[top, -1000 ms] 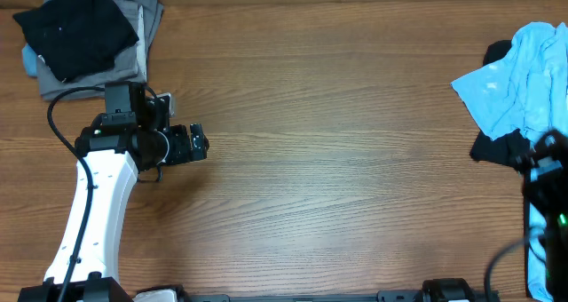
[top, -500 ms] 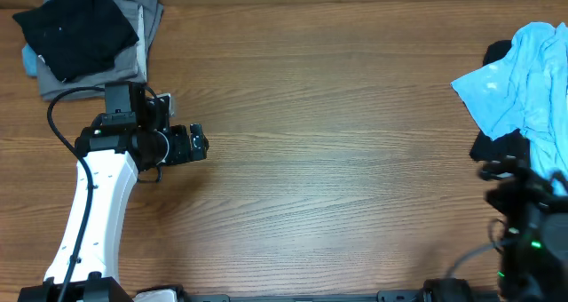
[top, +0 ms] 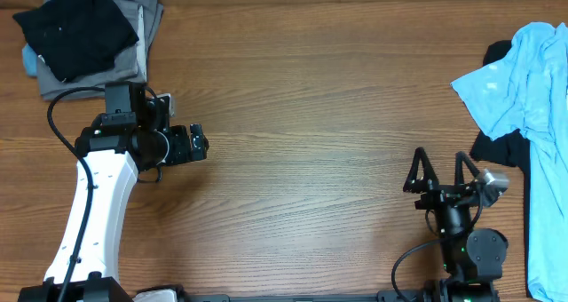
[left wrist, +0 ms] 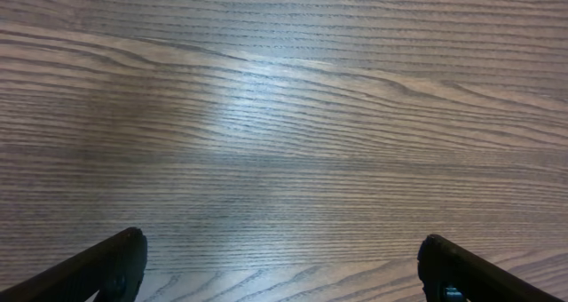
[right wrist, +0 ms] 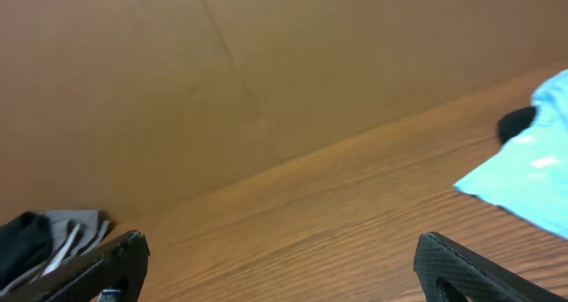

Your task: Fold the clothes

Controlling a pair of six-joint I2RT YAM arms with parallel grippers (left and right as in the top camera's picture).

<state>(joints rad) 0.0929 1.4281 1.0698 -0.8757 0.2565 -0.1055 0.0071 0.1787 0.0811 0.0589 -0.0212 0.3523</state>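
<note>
Left claw [top: 201, 144]: released, fingers spread wide in the left wrist view [left wrist: 282, 244], nothing between them, only bare brown wood-grain surface [top: 319, 98] below. It sits left of centre in the overhead frame, pointing right, on the end of the white arm link [top: 93, 204].

Right claw [top: 439, 170]: also released. Both black fingers [top: 415, 169] stand apart in the lower right of the overhead frame, with nothing gripped. It is over bare surface, close to the clothes on the right. The right wrist view [right wrist: 280, 244] shows the same: wide gap, empty.

Crumpled light blue shirt [top: 524, 80]: at the right edge of the overhead frame, running from upper right down towards the bottom corner. It lies partly over a black garment [top: 499, 147], which pokes out at the shirt's left side. Both also show at the right edge of the right wrist view, shirt [right wrist: 532, 160] and black piece [right wrist: 516, 122].

Upper left corner of the overhead frame: black folded garment [top: 75, 27] on top of a grey folded garment [top: 146, 22], with a sliver of light blue fabric [top: 29, 62] at the stack's left edge. The stack is just above the left arm and not touching it, as far as I can tell.
</note>
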